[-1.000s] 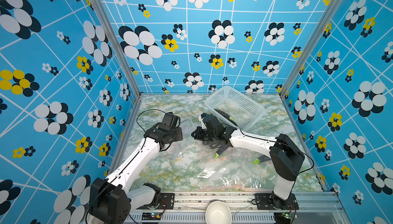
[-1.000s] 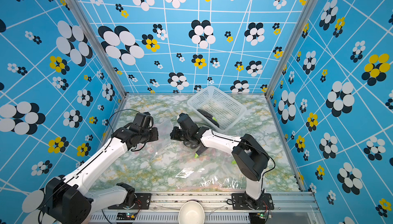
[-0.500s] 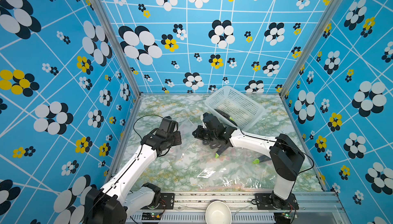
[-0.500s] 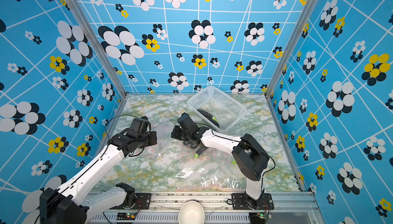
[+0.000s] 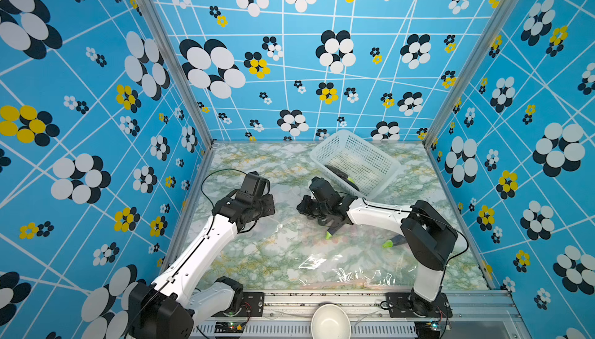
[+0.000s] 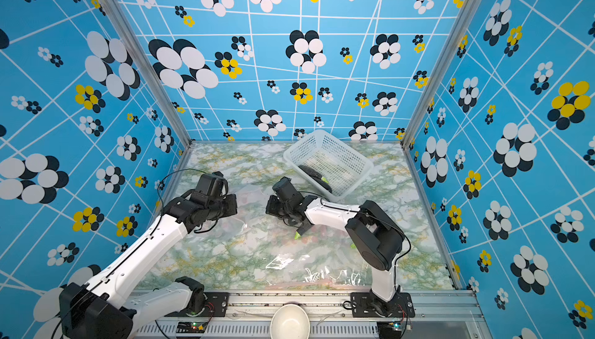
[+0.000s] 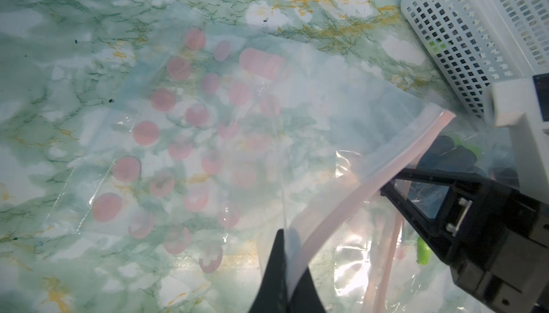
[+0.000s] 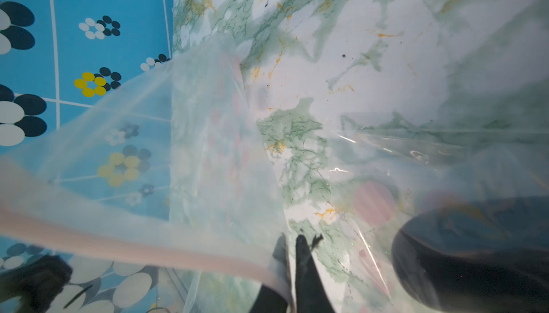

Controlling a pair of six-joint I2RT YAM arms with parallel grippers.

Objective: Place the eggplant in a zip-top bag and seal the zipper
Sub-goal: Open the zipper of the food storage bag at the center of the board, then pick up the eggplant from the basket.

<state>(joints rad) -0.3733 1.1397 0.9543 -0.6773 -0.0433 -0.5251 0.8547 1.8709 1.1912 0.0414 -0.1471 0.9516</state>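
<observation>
1. Bowl, white: bottom centre of both top views, on the rail below the bench. Not part of this job.
2. Other clear bag: flat, lower centre, under my right arm.
3. Eggplant: right of centre, beside my right arm's elbow, in the flat bag.
4. Eggplant: green stem showing just under my right wrist, mid-frame. Its dark body fills the lower right of the right wrist view behind dotted film, so I judge it in the flat bag, though I am not certain.
5. Zip-top bag, pink-dotted: centre, held up between both arms. Its mouth is open and the two sides of the zipper strip are apart.
6. Left end effector: clamped on that strip.
7. Right end effector: fingers nearly together with a slit between, the strip's end at the slit. I cannot tell whether it grips.
8. Basket: upper right of the bench, holding a third eggplant.

Status: loading still to do; the whole zipper is left to press.
</observation>
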